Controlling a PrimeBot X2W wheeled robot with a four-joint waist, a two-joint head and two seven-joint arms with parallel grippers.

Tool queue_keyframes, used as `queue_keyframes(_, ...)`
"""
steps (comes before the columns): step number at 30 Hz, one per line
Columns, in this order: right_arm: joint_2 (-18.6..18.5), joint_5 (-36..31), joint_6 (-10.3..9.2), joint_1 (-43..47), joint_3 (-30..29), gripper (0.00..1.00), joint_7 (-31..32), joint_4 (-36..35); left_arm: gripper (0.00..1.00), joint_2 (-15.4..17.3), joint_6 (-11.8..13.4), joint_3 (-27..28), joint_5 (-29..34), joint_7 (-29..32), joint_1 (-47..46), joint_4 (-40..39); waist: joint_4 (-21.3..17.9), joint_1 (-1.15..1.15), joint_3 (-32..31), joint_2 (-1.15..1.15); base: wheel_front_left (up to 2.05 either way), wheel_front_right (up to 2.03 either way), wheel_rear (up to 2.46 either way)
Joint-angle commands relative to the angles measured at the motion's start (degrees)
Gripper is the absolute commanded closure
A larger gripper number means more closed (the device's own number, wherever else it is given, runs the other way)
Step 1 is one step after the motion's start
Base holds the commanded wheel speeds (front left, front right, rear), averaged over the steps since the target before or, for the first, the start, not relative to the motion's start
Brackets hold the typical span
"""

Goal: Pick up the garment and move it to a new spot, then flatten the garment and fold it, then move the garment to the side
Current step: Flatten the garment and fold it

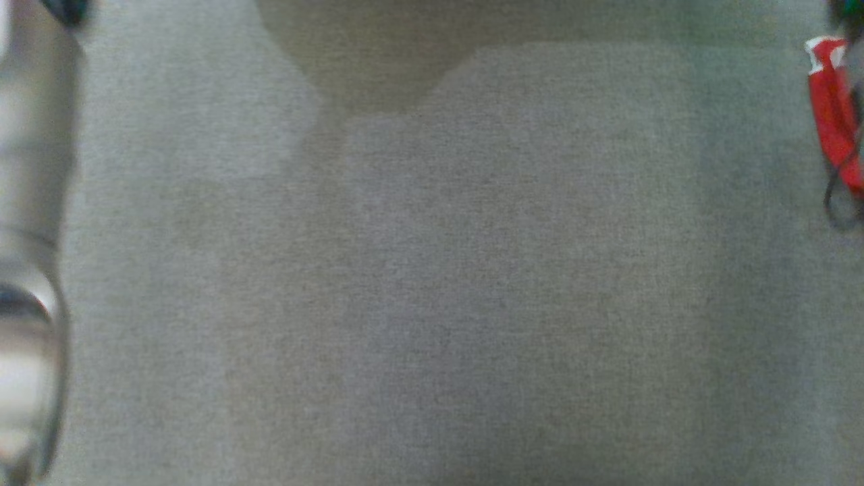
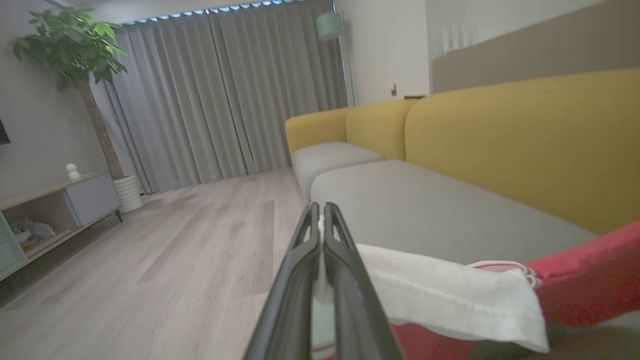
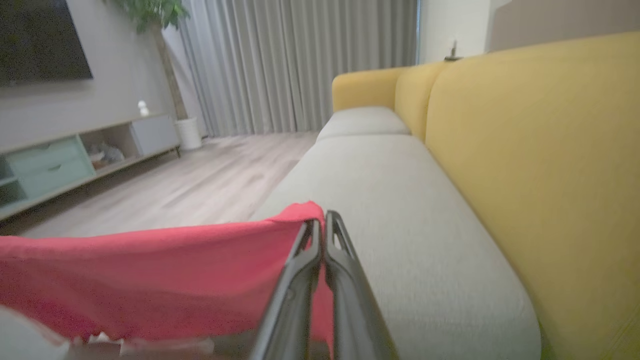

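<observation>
The garment is red with a white trimmed part. My left gripper is shut on its white part, and the red cloth stretches away to the right above the grey seat. In the right wrist view my right gripper is shut on a red edge of the garment, which hangs taut to the left. The head view looks down on the grey sofa seat, with a strip of another red and white thing at the far right edge and a pale forearm along the left edge.
A yellow backrest runs behind the long grey seat. A wooden floor lies in front of the sofa, with a low TV cabinet, a potted tree and grey curtains beyond.
</observation>
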Motion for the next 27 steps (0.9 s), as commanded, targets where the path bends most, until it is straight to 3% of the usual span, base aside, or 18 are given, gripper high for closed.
queue_keyframes(1,0.01,0.45,0.40,0.36,0.69,1.00,0.39,-1.32,1.00,2.70,-0.19,0.58,-0.18,-0.43,-0.94,-1.49,0.69,0.00,-0.88,0.00,0.00,0.00,0.00)
queue_keyframes(5,-1.68,4.13,0.40,6.95,6.43,1.00,5.94,-0.55,1.00,2.73,-0.32,-3.23,-2.70,0.14,8.05,-2.43,1.66,0.00,-3.55,0.00,0.00,0.00,0.00)
queue_keyframes(9,-4.47,8.24,0.40,13.67,13.49,1.00,12.65,-2.89,1.00,5.32,-0.34,-8.84,-6.82,3.85,17.42,-6.80,2.33,0.00,-6.82,0.00,0.00,0.00,0.00)
queue_keyframes(16,-10.57,14.47,0.40,21.45,23.10,1.00,19.66,-8.72,1.00,14.64,-0.35,-17.34,-16.21,14.77,29.11,-20.35,2.88,0.00,-11.54,0.00,0.00,0.00,0.00)
queue_keyframes(21,-13.69,17.30,0.40,23.92,28.04,1.00,21.98,-11.20,1.00,21.40,-0.36,-18.97,-21.61,20.82,34.50,-29.66,2.34,0.00,-14.30,0.00,0.00,0.00,0.00)
queue_keyframes(27,-15.51,22.02,0.40,26.62,31.84,1.00,24.81,-13.70,1.00,27.29,-0.29,-19.21,-27.47,27.73,40.35,-40.20,1.09,0.00,-17.70,0.00,0.00,0.00,0.00)
